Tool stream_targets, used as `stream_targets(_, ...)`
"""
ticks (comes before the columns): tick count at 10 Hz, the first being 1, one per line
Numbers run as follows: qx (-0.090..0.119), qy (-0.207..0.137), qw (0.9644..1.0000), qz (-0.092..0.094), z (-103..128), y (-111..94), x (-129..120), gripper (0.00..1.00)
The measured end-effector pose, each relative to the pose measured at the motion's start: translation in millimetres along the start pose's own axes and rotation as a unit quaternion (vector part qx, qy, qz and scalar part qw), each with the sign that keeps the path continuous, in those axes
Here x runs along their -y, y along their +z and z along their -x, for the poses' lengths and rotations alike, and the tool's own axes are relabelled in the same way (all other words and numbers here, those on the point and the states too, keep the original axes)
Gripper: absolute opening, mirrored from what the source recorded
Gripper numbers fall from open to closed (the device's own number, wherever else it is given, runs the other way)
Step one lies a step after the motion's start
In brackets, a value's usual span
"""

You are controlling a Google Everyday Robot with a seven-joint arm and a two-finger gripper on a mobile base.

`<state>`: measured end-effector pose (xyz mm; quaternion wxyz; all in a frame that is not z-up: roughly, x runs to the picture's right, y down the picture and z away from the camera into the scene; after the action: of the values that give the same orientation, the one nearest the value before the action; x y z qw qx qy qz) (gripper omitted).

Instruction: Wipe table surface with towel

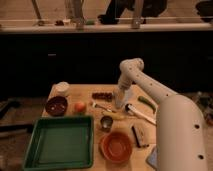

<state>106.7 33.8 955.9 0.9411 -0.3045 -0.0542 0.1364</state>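
Note:
The table surface [85,93] is a light tan wooden top holding many items. The towel [151,159] is a pale grey-blue cloth at the table's front right corner, mostly hidden behind my white arm. My gripper [120,103] points down over the middle back of the table, close to the wood, beside a dark brown bar [102,95]. It is far from the towel and holds nothing that I can see.
A green tray [31,146] lies front left, an orange bowl [116,146] beside it. A dark red bowl [56,105], white cup [62,88], orange fruit [79,106], metal cup [106,122], white-handled utensil [141,114], green vegetable [146,102] and dark brush [138,135] lie around.

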Motion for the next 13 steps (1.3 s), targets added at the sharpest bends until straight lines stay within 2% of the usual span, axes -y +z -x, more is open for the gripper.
stream_targets(3, -0.004, -0.007, 0.9999, 0.014, 6.5, 20.0, -0.9, 0.80)
stream_targets(6, -0.004, 0.002, 0.9996, 0.027, -5.8, 31.4, -2.1, 0.80)
stream_targets(9, -0.002, 0.006, 0.9994, 0.033, -10.8, 34.4, -2.6, 0.80)
stream_targets(13, -0.012, 0.005, 0.9989, 0.046, -18.2, 40.7, -7.3, 0.80)
